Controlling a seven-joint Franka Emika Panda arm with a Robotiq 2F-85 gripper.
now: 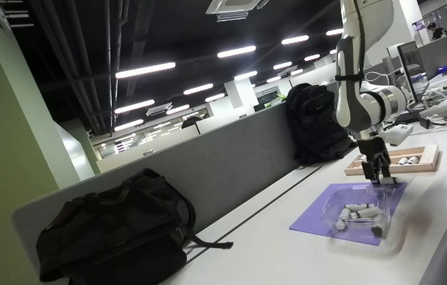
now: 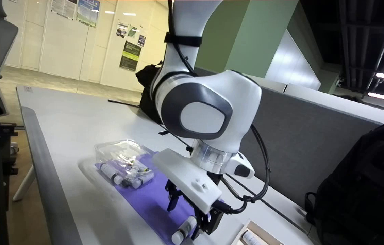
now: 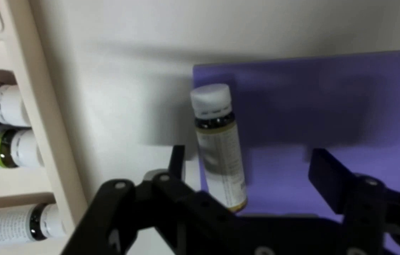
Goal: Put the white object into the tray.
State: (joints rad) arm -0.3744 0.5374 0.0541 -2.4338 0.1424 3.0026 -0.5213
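A small bottle with a white cap and white label lies on the corner of a purple sheet. It also shows in both exterior views. My gripper is open, its fingers on either side of the bottle's body. The bottle is nearer the left finger, with a wide gap to the right one. The gripper is low over the sheet in both exterior views. A wooden tray with compartments stands at the left, holding several similar bottles; it also shows in both exterior views.
A clear plastic container with several white bottles in it stands on the purple sheet; it also shows in an exterior view. Two black backpacks rest against a grey partition. A monitor and cables are further back.
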